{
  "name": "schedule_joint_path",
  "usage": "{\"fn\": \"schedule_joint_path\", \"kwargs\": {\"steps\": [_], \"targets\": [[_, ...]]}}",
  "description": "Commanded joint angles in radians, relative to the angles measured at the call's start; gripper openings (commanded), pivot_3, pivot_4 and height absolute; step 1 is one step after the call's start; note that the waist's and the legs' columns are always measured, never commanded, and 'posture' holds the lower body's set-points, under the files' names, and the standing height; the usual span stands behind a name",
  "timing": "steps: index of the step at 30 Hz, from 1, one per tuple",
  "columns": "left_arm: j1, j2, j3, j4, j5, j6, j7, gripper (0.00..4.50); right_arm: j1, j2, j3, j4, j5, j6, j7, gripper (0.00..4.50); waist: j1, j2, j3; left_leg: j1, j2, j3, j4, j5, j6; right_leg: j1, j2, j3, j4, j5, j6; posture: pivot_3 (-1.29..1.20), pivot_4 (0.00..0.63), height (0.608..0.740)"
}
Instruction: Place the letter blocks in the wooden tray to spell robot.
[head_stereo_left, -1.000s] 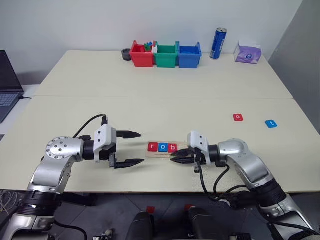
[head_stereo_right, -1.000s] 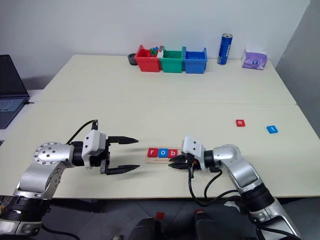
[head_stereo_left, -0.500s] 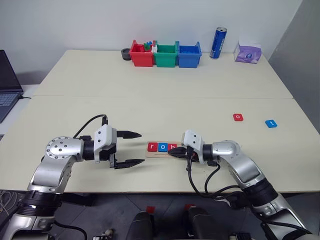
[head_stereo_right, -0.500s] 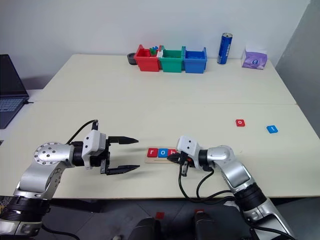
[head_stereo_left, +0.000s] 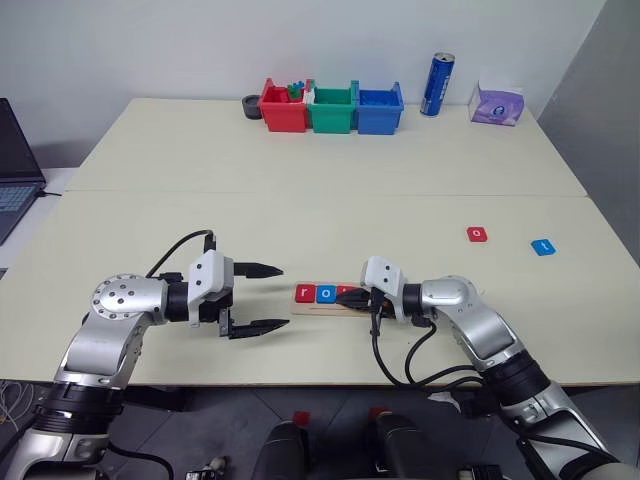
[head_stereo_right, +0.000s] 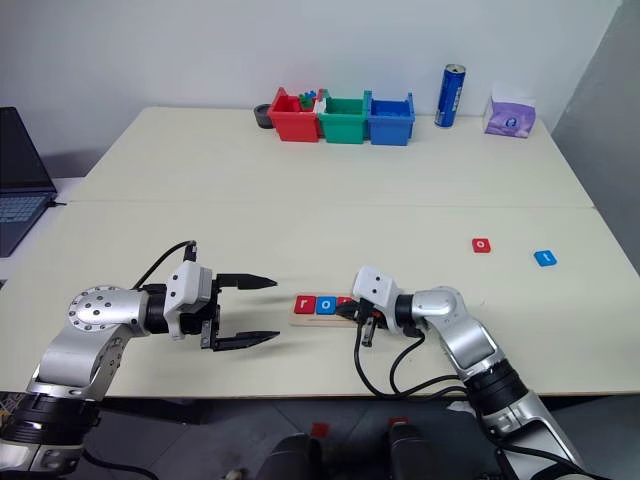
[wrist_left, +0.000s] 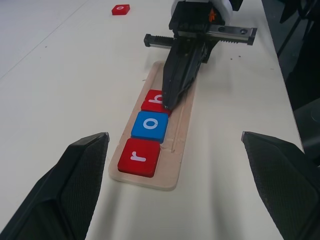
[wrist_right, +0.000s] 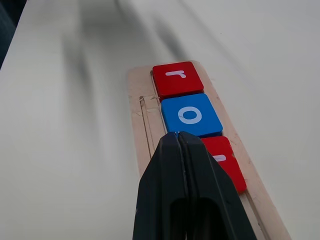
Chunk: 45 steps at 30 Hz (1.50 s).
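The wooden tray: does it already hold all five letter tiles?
No: the wooden tray holds three letter blocks, r, o and b, while a red tile and a blue tile lie apart on the table.

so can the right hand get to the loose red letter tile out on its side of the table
Probably yes. The small red square o tile lies alone on bare tabletop on the robot's right, with only the blue tile near it. The shut right hand is at the pale wooden tray and must first swing back.
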Motion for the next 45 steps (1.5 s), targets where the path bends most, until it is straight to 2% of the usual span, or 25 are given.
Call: {"fn": "schedule_joint_path", "kwargs": {"steps": [1,2,5,10,16,21,23,28,36,43,45], "targets": [[-0.004,0.010,0.017,-0.048,-0.006,0.003,0.010,4.50,0.000,-0.081,-0.085,-0.189,0.132,0.120,0.081,0.05,0.001,0.000,0.000,0.000,0.000,0.000,0.000,0.000,0.000,0.000,0.000,0.000,0.000,0.000,0.000,0.00,0.150,0.740],[-0.006,0.008,0.016,-0.052,-0.008,0.006,0.011,4.50,-0.001,-0.111,-0.111,-0.227,0.166,0.162,0.092,0.05,0.002,0.000,0.000,-0.001,0.000,0.000,0.000,0.000,0.000,0.000,0.000,0.000,0.000,0.000,0.000,0.00,0.150,0.740],[-0.021,-0.003,0.021,-0.081,-0.028,0.040,0.034,4.50,-0.001,-0.200,-0.217,-0.300,0.246,0.274,0.082,0.60,0.005,0.000,0.000,-0.001,-0.001,-0.001,0.001,0.000,0.000,0.001,-0.001,-0.001,-0.001,0.000,0.000,0.00,0.150,0.740],[-0.083,-0.056,0.000,-0.126,-0.040,0.114,0.109,4.50,0.017,-0.253,-0.379,-0.298,0.240,0.374,-0.088,2.34,0.004,0.000,0.000,-0.001,-0.001,-0.001,0.001,0.000,0.000,0.001,-0.001,-0.001,0.000,0.000,0.000,0.00,0.150,0.740],[-0.197,-0.170,-0.080,-0.105,0.026,0.160,0.220,4.50,0.071,-0.172,-0.468,-0.207,0.110,0.360,-0.408,4.44,0.003,-0.001,0.000,-0.001,-0.001,0.000,0.001,0.000,0.000,0.000,-0.001,0.001,0.000,0.000,0.001,0.00,0.150,0.740],[-0.270,-0.269,-0.147,-0.063,0.084,0.162,0.290,4.50,0.072,-0.095,-0.483,-0.121,0.016,0.323,-0.614,4.47,0.001,0.000,0.000,-0.001,-0.001,0.001,0.001,0.000,0.000,0.000,-0.001,0.002,0.000,0.003,-0.003,0.00,0.150,0.740],[-0.319,-0.346,-0.188,-0.021,0.122,0.159,0.344,4.50,0.045,-0.058,-0.499,-0.025,-0.028,0.280,-0.717,4.47,0.002,-0.001,0.000,-0.001,-0.001,0.001,0.000,0.000,0.000,0.000,0.000,0.002,0.000,0.003,-0.003,0.00,0.150,0.740],[-0.376,-0.457,-0.234,0.035,0.185,0.153,0.418,4.50,-0.032,-0.005,-0.540,0.170,-0.037,0.206,-0.812,4.47,-0.001,0.000,0.000,-0.001,-0.003,0.002,0.001,0.000,0.000,0.000,-0.001,0.003,0.000,0.004,-0.003,0.00,0.150,0.740],[-0.344,-0.477,-0.257,-0.024,0.191,0.178,0.428,4.50,-0.145,-0.013,-0.563,0.418,-0.042,0.116,-0.864,4.47,-0.002,0.000,-0.001,-0.001,-0.002,0.002,0.000,0.000,0.000,0.000,0.000,0.003,0.000,0.004,-0.003,0.00,0.150,0.740],[-0.330,-0.450,-0.248,-0.042,0.185,0.194,0.421,4.50,-0.178,0.013,-0.573,0.491,-0.008,0.144,-0.858,4.47,-0.002,0.000,-0.001,-0.001,-0.002,0.002,0.000,0.000,0.000,0.000,-0.001,0.003,0.000,0.004,-0.003,0.00,0.150,0.740],[-0.330,-0.446,-0.247,-0.045,0.184,0.197,0.423,4.50,-0.176,0.026,-0.587,0.482,0.005,0.170,-0.870,4.11,-0.002,0.000,-0.001,-0.001,-0.002,0.002,0.000,0.000,0.000,0.000,-0.001,0.003,0.001,0.004,-0.003,0.00,0.150,0.740]]}}
